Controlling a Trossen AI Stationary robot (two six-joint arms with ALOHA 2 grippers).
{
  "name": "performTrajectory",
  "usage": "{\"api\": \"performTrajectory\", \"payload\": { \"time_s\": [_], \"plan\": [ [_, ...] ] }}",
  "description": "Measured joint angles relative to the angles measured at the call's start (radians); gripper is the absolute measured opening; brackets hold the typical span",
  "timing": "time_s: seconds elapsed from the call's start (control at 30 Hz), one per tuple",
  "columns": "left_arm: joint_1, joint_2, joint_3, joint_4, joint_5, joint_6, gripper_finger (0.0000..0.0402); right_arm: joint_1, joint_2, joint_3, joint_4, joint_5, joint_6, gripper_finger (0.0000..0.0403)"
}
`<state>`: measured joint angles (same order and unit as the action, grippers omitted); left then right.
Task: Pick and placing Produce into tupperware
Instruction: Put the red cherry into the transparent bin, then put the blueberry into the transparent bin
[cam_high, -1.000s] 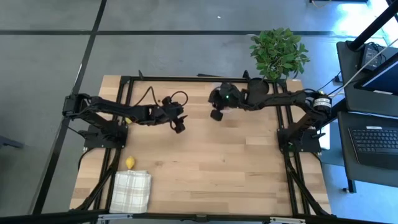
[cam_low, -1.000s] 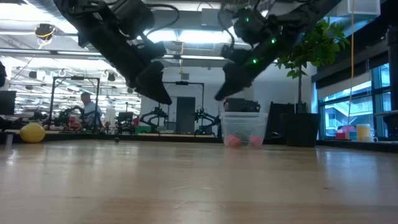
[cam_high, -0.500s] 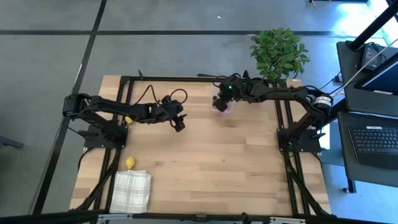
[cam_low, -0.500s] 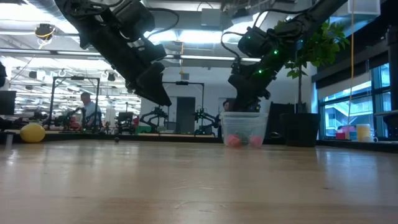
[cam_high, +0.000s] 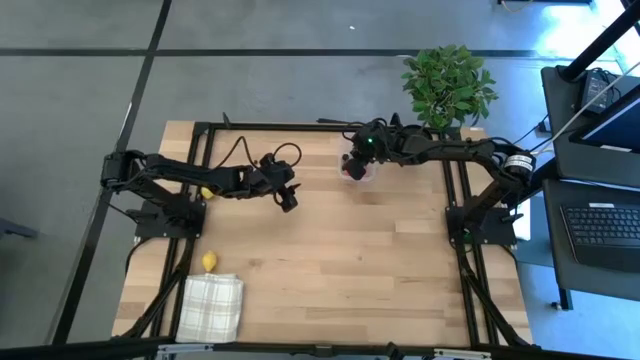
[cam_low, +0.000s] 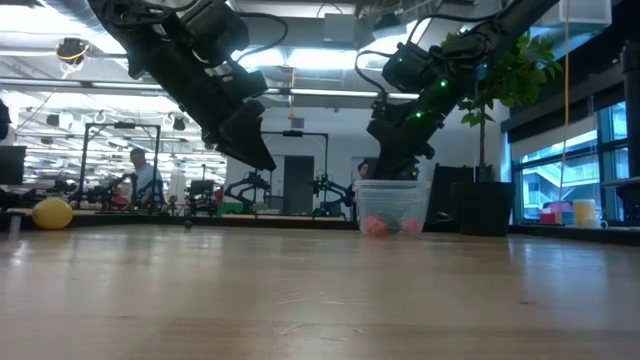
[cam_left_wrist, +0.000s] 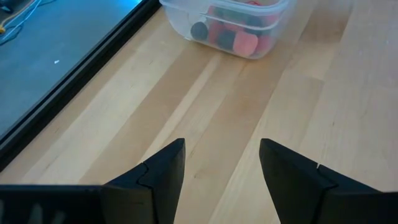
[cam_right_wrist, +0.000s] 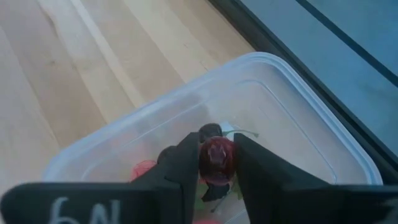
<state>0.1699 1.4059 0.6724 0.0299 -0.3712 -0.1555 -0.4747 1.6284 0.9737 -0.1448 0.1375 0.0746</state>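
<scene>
The tupperware (cam_high: 360, 171) is a clear box near the table's far edge, with red and dark fruit pieces (cam_left_wrist: 231, 38) inside; two pink ones (cam_low: 376, 226) show through its wall. My right gripper (cam_right_wrist: 217, 163) hovers at its open top, opening around a red fruit piece (cam_right_wrist: 218, 154). My left gripper (cam_left_wrist: 221, 163) is open and empty, raised above the table to the left of the box (cam_left_wrist: 227, 22). A yellow lemon (cam_high: 209, 261) rests on the table near the left edge, beside the white checked cloth (cam_high: 212, 306). My right gripper has the small red fruit piece (cam_right_wrist: 217, 158) between its two fingers (cam_right_wrist: 185, 160), pointing down from above. The piece is lifted clear, held over the inside of the tupperware (cam_right_wrist: 292, 134). A dark bit with a thin stem (cam_right_wrist: 210, 131) shows just beyond it.
A potted green plant (cam_high: 447, 84) stands at the far right corner, close behind the tupperware. Black frame rails (cam_high: 300, 127) run along the table's far and side edges. Bare wood (cam_high: 350, 270) fills the middle and near part of the table.
My right gripper has moved toward the far edge and come down from beside the tupperware to its open top, then held still for the last half second. It has begun to open around the fruit piece.
</scene>
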Motion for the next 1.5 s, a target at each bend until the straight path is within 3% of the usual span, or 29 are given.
{"api": "performTrajectory", "payload": {
  "time_s": [0.23,0.4,0.67,0.87,1.17,1.5],
  "plan": [
    [0.0,0.0,0.0,0.0,0.0,0.0,0.02,0.0,0.0,0.0,0.0,0.0,0.001,0.0163],
    [0.0,0.0,0.0,-0.001,0.0,0.0,0.02,0.004,-0.001,0.0,-0.003,0.0,0.002,0.0188],
    [0.04,0.0,0.0,-0.117,0.0,-0.074,0.02,0.038,-0.07,0.001,-0.211,0.0,0.001,0.0191],
    [0.163,0.0,0.0,-0.138,0.022,-0.184,0.02,0.051,-0.074,0.001,-0.211,0.0,0.002,0.0191],
    [0.336,0.0,0.0,-0.136,0.052,-0.179,0.02,0.053,-0.074,0.001,-0.211,0.001,0.002,0.0191],
    [0.427,0.0,-0.059,-0.114,0.063,-0.187,0.02,0.053,-0.074,0.001,-0.214,0.001,0.0,0.0191]
  ]
}}
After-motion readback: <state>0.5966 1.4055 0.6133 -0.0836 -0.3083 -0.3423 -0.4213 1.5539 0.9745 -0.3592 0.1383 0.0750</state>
